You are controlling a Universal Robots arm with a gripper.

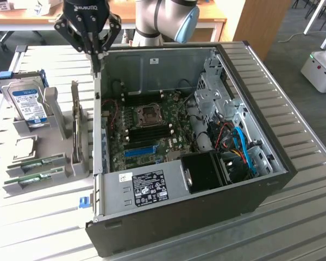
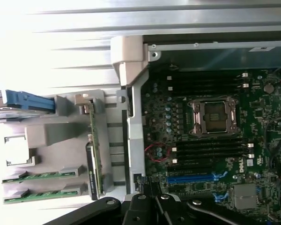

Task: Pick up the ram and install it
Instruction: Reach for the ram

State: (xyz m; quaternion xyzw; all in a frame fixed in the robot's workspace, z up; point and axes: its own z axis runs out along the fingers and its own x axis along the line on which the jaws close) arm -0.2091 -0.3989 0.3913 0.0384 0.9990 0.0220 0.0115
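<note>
Hovering over a corner of the open computer case (image 1: 271, 168), your claw (image 1: 96, 54) is hanging shut and empty, the two green ram sticks (image 1: 37, 161) are lying side by side in the grey holder (image 1: 55, 109) on the tabletop (image 1: 43, 228), beside the case at the exterior view's left, well apart from your claw.

Ribbed metal tabletop (image 1: 300, 111); wooden desk (image 1: 22, 23) behind; grey carpet floor (image 1: 285, 38).
</note>
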